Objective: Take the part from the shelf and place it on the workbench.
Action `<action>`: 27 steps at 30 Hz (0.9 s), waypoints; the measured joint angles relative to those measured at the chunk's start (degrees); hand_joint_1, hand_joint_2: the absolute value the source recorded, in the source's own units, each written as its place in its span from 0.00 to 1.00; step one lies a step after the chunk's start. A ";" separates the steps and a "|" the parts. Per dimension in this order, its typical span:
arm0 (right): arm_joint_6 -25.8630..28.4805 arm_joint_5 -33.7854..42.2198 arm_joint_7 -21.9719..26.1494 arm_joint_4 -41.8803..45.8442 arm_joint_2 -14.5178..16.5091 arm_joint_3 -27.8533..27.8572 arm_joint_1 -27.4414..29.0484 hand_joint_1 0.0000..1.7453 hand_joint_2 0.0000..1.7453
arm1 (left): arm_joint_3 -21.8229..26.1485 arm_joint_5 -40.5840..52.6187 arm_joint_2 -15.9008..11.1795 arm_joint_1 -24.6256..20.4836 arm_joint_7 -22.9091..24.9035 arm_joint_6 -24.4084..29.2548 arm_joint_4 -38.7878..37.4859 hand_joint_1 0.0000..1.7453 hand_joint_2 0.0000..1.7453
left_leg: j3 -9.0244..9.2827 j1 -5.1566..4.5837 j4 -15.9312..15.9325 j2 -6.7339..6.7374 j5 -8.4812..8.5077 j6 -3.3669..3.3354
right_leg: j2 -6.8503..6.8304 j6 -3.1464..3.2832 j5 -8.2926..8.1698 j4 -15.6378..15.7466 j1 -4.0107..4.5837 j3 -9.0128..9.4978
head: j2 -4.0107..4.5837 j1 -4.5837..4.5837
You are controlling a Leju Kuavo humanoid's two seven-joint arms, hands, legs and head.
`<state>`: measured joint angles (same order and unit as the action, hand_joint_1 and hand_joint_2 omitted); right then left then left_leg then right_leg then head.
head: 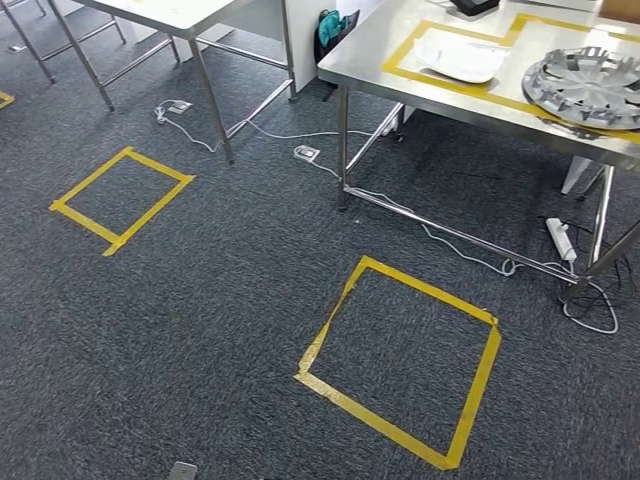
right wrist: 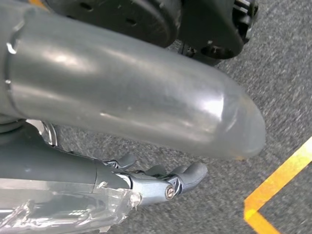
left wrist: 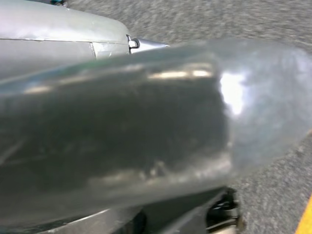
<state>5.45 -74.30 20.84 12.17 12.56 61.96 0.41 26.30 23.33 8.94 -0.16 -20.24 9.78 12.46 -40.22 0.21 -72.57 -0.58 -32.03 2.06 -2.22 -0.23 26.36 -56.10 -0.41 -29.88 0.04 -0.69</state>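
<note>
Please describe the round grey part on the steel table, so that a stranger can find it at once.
Look at the steel workbench at the upper right. Near its right end, beside a white sheet framed by yellow tape, lies the round silver part. Its spoked, wheel-cover shape sets it apart.

Part on workbench, right of paper

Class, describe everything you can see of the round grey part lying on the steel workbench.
The round grey part looks like a moulded plastic disc, much like a wheel cover, with ribs and raised clips around its ring. It lies flat at the right end of the steel workbench, partly over the yellow tape outline, beside a white sheet. The picture's right edge cuts it off. No hand touches it.
</note>
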 joint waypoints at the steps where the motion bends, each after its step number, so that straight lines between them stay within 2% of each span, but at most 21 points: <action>1: 0.00 -0.04 -0.01 0.00 -0.01 0.00 -0.07 0.00 0.00 | -0.01 0.02 0.00 0.11 0.00 0.03 0.00 0.00 0.00 | 0.98 0.05 1.66 0.21 1.35 0.00 | -0.76 -0.04 0.02 -0.01 0.00 0.03 | 0.00 -0.01; 2: -0.01 -0.08 -0.01 -0.01 -0.01 0.00 -0.15 0.00 0.00 | -0.01 0.03 0.00 0.17 0.00 0.08 0.00 0.00 0.00 | 3.03 0.05 5.30 0.86 3.32 -0.07 | -1.47 -0.12 0.07 -0.02 0.00 0.13 | 0.00 -0.01; 4: -0.01 -0.13 -0.01 -0.01 -0.01 0.00 -0.23 0.00 0.00 | -0.01 0.05 0.04 0.04 0.00 0.19 0.00 0.00 0.00 | 7.57 -0.15 13.47 3.88 6.34 -0.45 | -2.71 -0.55 0.34 -0.17 0.30 0.23 | 0.00 -0.05; 5: 0.00 -0.15 -0.01 -0.02 -0.01 0.00 -0.25 0.00 0.00 | -0.01 0.07 0.06 -0.07 -0.01 0.22 0.00 0.00 0.00 | 8.83 -0.27 15.94 4.97 6.87 -0.76 | -3.28 -0.85 0.51 -0.26 0.50 0.25 | 0.00 0.02; 6: 0.01 -0.18 -0.03 -0.02 -0.01 0.00 -0.27 0.00 0.00 | -0.01 0.08 0.08 -0.14 -0.01 0.24 0.00 0.00 0.00 | 9.24 -0.42 16.99 5.47 6.84 -1.09 | -3.86 -1.16 0.67 -0.30 0.69 0.29 | 0.00 0.08; 8: 0.06 -0.24 -0.07 -0.02 -0.01 0.00 -0.38 0.00 0.00 | -0.01 0.12 0.10 -0.02 -0.01 0.30 0.00 0.00 0.00 | 9.00 -0.46 17.24 4.10 6.84 -1.86 | -4.83 -1.79 0.92 -0.25 0.65 0.61 | 0.00 0.25; 9: 0.09 -0.27 -0.09 -0.02 -0.01 0.00 -0.43 0.00 0.00 | -0.01 0.14 0.11 0.09 -0.01 0.32 0.00 0.00 0.00 | 8.94 -0.36 17.30 3.42 6.96 -2.21 | -4.08 -2.16 1.39 -0.66 0.54 0.58 | 0.00 0.31; 10: 0.14 -0.28 -0.09 -0.02 -0.01 0.00 -0.44 0.00 0.00 | -0.01 0.16 0.14 0.15 0.00 0.32 0.00 0.00 0.00 | 8.91 -0.23 17.38 2.74 7.15 -2.56 | -2.64 -2.48 2.45 -2.05 0.42 0.13 | 0.00 0.40; 12: 0.21 -0.31 -0.13 -0.04 -0.01 0.00 -0.33 0.00 0.00 | -0.01 0.28 0.23 0.05 0.00 0.32 0.00 0.00 0.00 | 8.75 -0.07 17.43 1.34 7.41 -3.02 | 0.85 -2.88 6.13 -8.47 0.31 -2.57 | 0.00 0.62; 14: 0.25 -0.36 -0.21 -0.07 -0.01 0.00 -0.15 0.00 0.00 | -0.01 0.50 0.31 -0.05 0.00 0.32 0.00 0.00 0.00 | 8.60 -0.11 17.40 -0.26 7.51 -3.19 | 1.96 -2.87 9.19 -16.03 0.31 -6.09 | 0.00 0.66; 15: 0.27 -0.41 -0.24 -0.08 -0.01 0.00 -0.11 0.00 0.00 | -0.01 0.60 0.33 0.00 0.00 0.32 0.00 0.00 0.00 | 8.59 -0.13 17.37 -1.12 7.53 -3.19 | 2.08 -2.80 9.23 -17.60 0.31 -7.00 | 0.00 0.68; 16: 0.30 -0.48 -0.26 -0.09 -0.01 0.00 -0.10 0.00 0.00 | -0.01 0.69 0.33 0.07 0.00 0.33 0.00 0.00 0.00 | 8.63 -0.12 17.33 -1.97 7.54 -3.18 | 2.18 -2.70 8.03 -16.69 0.29 -6.80 | 0.00 0.67; 17: 0.34 -0.55 -0.27 -0.09 -0.01 0.00 -0.13 0.00 0.00 | -0.01 0.78 0.34 0.12 0.00 0.34 0.00 0.00 0.00 | 8.69 -0.09 17.29 -2.83 7.55 -3.14 | 2.51 -2.60 5.94 -13.69 0.22 -5.62 | 0.00 0.68; 18: 0.39 -0.61 -0.28 -0.09 -0.01 0.00 -0.16 0.00 0.00 | -0.01 0.87 0.37 0.13 0.00 0.42 0.00 0.00 0.00 | 8.74 -0.05 17.25 -3.64 7.56 -3.02 | 3.58 -2.55 3.59 -9.47 0.05 -3.85 | 0.00 0.69; 19: 0.45 -0.67 -0.29 -0.09 -0.01 0.00 -0.19 0.00 0.00 | -0.01 0.98 0.39 0.07 0.00 0.54 0.00 0.00 0.00 | 8.70 -0.12 17.09 -4.37 7.54 -2.82 | 4.96 -2.53 2.00 -5.47 -0.19 -2.13 | 0.00 0.67; 20: 0.53 -0.71 -0.34 -0.10 -0.01 0.00 -0.24 0.00 0.00 | -0.01 1.07 0.40 0.00 0.00 0.69 0.00 0.00 0.00 | 8.57 -0.16 16.98 -5.00 7.58 -2.56 | 6.16 -2.53 1.14 -2.72 -0.38 -0.91 | 0.00 0.63; 21: 0.61 -0.78 -0.39 -0.10 -0.01 0.00 -0.28 0.00 0.00 | -0.01 1.15 0.42 -0.02 0.00 0.85 0.00 0.00 0.00 | 8.34 -0.15 16.90 -5.59 7.68 -2.19 | 6.98 -2.44 0.98 -1.36 -0.44 -0.23 | 0.00 0.62; 23: 0.76 -0.97 -0.48 -0.11 -0.01 0.00 -0.36 0.00 0.00 | -0.01 1.26 0.43 0.12 0.00 1.04 -0.01 0.00 0.00 | 7.79 0.06 16.87 -6.69 8.03 -1.43 | 6.38 -1.95 1.05 -1.19 -0.30 -0.02 | 0.00 0.60; 24: 0.83 -1.07 -0.49 -0.11 0.00 0.00 -0.37 0.00 0.00 | -0.01 1.31 0.45 0.23 0.00 1.10 -0.02 0.00 0.00 | 7.52 0.10 16.65 -6.26 7.93 -1.09 | 5.73 -1.59 0.91 -1.16 -0.26 0.04 | 0.00 0.61; 25: 0.89 -1.14 -0.48 -0.11 0.01 0.00 -0.36 0.00 0.00 | -0.01 1.35 0.49 0.26 0.00 1.14 -0.02 0.00 0.00 | 6.98 0.06 15.66 -5.03 7.25 -0.82 | 5.03 -1.22 0.76 -1.08 -0.27 0.03 | 0.00 0.41; 27: 0.95 -1.23 -0.49 -0.11 0.01 0.00 -0.23 0.00 0.00 | -0.01 1.44 0.56 0.06 0.00 1.21 -0.02 0.00 0.00 | 4.32 -0.11 10.05 -1.58 3.98 -0.40 | 3.30 -0.62 0.67 -0.93 -0.18 0.02 | 0.00 0.07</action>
<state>6.40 -75.53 20.35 12.07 12.56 61.96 0.18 26.29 24.77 9.50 -0.09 -20.24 10.98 12.44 -35.90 0.10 -62.52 -2.16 -28.05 1.66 1.08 -0.85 27.03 -57.03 -0.59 -29.87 0.04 -0.63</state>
